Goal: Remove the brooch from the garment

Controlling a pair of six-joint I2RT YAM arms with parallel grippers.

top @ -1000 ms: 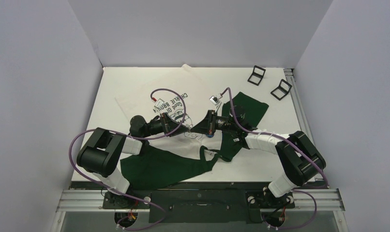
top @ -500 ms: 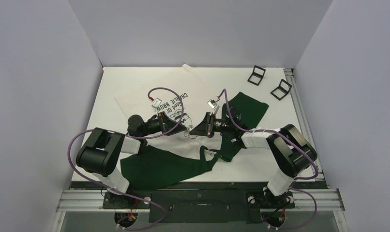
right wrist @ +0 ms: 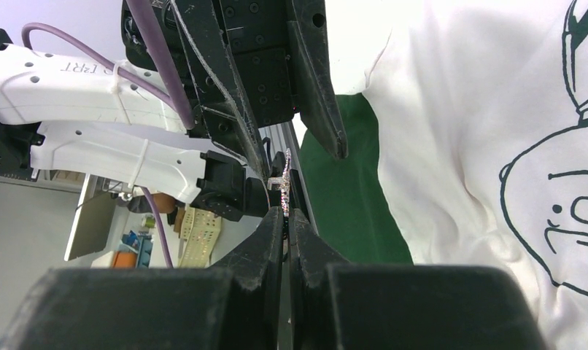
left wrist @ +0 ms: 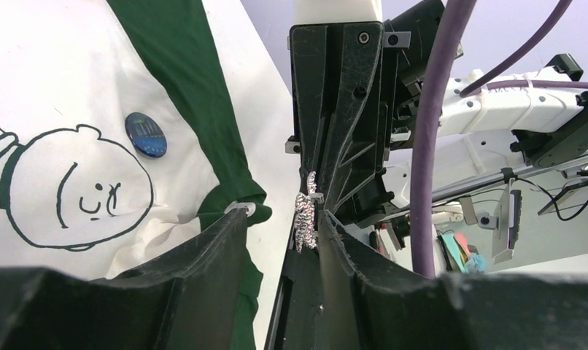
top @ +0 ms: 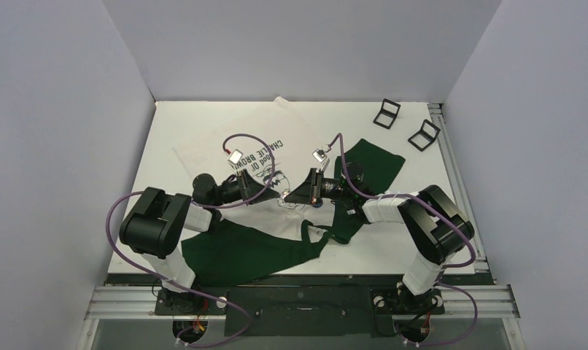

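Right gripper (right wrist: 285, 211) pinched shut on the sparkly brooch (left wrist: 303, 216), mid-table well above the shirt (left wrist: 65, 80); left gripper (left wrist: 280, 219) fingers apart beside it; probably best: firm pinch, lift slowly, watch for cloth snagging.

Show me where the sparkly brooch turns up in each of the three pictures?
Top view: the brooch is a tiny glint at the centre, over the shirt.
Left wrist view: the brooch is mid-picture, right of the shirt's green edge.
Right wrist view: the brooch is mid-picture, pinched in the right gripper.
Shared landmark: the cartoon face printed on the shirt.
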